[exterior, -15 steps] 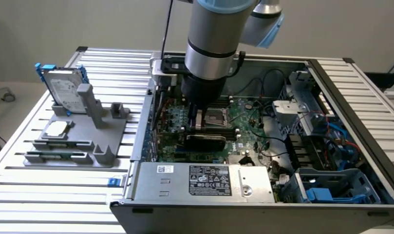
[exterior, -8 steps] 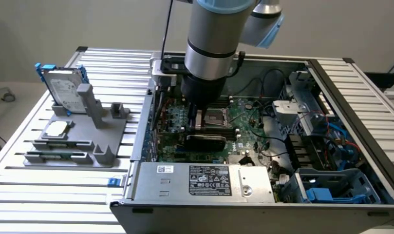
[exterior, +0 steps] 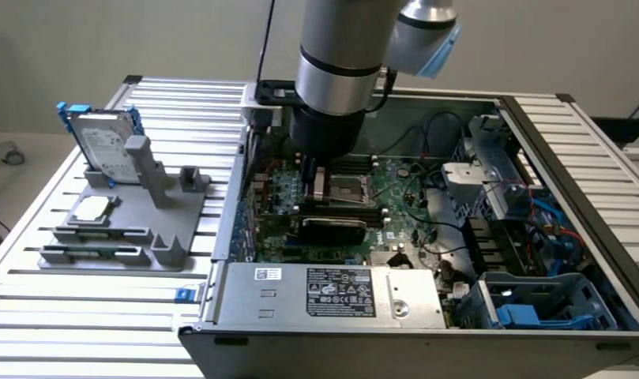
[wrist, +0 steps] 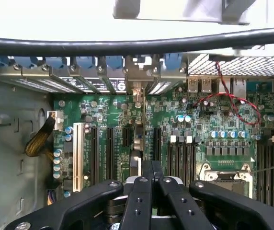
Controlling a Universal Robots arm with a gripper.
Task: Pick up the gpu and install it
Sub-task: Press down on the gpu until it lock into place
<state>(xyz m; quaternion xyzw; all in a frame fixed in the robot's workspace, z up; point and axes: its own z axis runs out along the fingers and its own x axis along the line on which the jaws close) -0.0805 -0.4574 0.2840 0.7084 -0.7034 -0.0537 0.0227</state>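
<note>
The gpu (wrist: 136, 139) stands on edge over the green motherboard (wrist: 103, 110), seen as a thin strip running between the black expansion slots. Its silver bracket end (wrist: 137, 86) meets the row of rear slot covers. My gripper (wrist: 151, 165) is shut on nothing, the two black fingers pressed together. In the exterior view my gripper (exterior: 317, 178) reaches down into the open computer case (exterior: 572, 181), at the side of the board towards that view's left, and the card shows in front of the arm.
A grey fixture (exterior: 119, 221) on the slatted table holds a hard drive in a blue frame (exterior: 100, 138), a square chip (exterior: 92, 207) and a memory stick (exterior: 88, 253). The power supply (exterior: 330, 292), CPU socket (wrist: 223, 175), red wires (wrist: 233, 105) and a black cable (wrist: 127, 45) crowd the case.
</note>
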